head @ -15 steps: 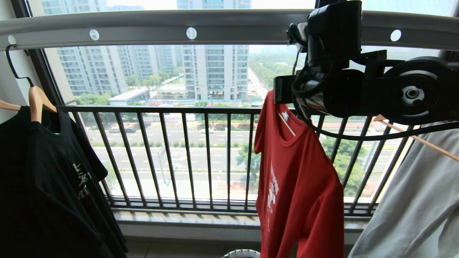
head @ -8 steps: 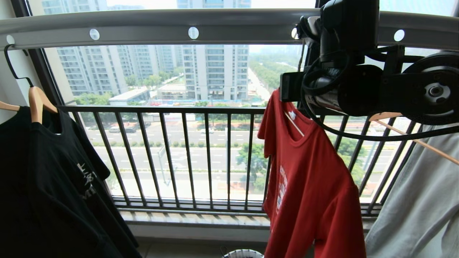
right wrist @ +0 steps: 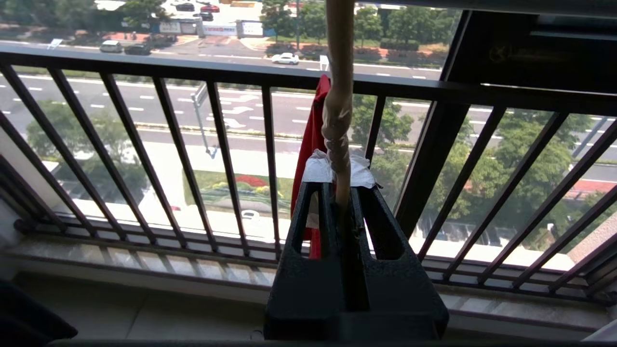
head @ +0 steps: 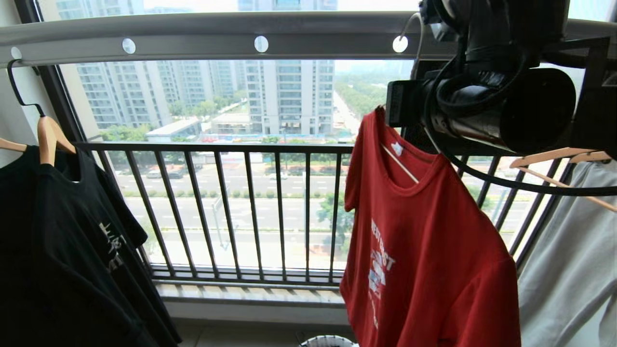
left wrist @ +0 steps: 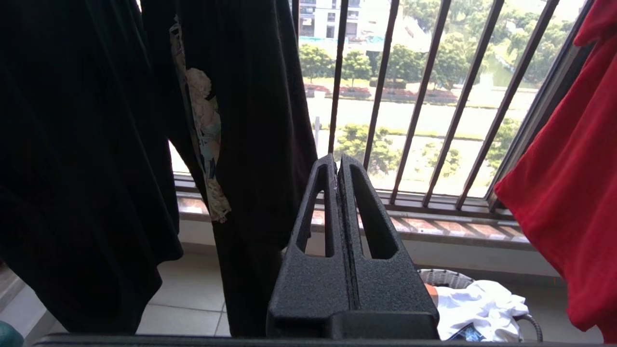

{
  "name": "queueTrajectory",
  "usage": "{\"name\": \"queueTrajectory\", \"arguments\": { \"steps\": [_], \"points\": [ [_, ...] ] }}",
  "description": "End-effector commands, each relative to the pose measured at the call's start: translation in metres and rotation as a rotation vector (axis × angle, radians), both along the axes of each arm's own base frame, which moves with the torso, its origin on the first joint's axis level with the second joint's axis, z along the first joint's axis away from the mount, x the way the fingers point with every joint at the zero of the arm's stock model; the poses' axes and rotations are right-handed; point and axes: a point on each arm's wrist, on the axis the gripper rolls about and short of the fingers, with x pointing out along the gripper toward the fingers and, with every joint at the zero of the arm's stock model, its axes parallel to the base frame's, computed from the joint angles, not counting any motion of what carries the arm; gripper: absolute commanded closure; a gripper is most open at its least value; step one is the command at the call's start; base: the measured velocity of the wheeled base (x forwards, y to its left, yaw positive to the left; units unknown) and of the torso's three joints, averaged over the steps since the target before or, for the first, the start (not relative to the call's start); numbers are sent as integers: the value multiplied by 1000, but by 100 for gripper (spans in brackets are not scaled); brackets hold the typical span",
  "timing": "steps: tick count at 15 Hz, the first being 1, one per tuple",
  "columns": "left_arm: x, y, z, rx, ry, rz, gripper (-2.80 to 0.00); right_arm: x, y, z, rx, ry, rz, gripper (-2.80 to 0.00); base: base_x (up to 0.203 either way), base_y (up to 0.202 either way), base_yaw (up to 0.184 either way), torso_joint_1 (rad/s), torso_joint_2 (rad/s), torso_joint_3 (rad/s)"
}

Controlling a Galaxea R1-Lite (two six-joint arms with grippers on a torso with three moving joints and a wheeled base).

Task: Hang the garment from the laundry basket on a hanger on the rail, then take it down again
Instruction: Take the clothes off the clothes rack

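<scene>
Garment (head: 429, 260) is hanging on the hanger (right wrist: 337, 120); my right gripper's (right wrist: 342, 193) fingers are clamping its twisted neck, the hook coming off the rail (head: 217, 36). Left gripper (left wrist: 337, 164) is sitting closed, empty.

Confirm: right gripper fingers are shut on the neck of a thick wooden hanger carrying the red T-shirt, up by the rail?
Not wooden. The right wrist view shows the right gripper shut on the twisted neck of a thin pale wire hanger. It does carry the red T-shirt, up by the rail. The wooden hangers hold the neighbouring shirts.
</scene>
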Motion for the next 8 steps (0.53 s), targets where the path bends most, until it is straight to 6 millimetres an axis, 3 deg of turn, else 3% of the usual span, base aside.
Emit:
{"name": "queueTrajectory", "arguments": {
  "steps": [1,4,8],
  "points": [
    [0,0,0,-1,1,-1,0,-10,3,6,16,-22,23,0,0,0,0,0,0,0],
    [0,0,0,-1,1,0,0,-16,6,12,39,-51,42,0,0,0,0,0,0,0],
    [0,0,0,-1,1,1,0,-40,-8,21,61,-70,68,0,0,0,0,0,0,0]
  ]
}}
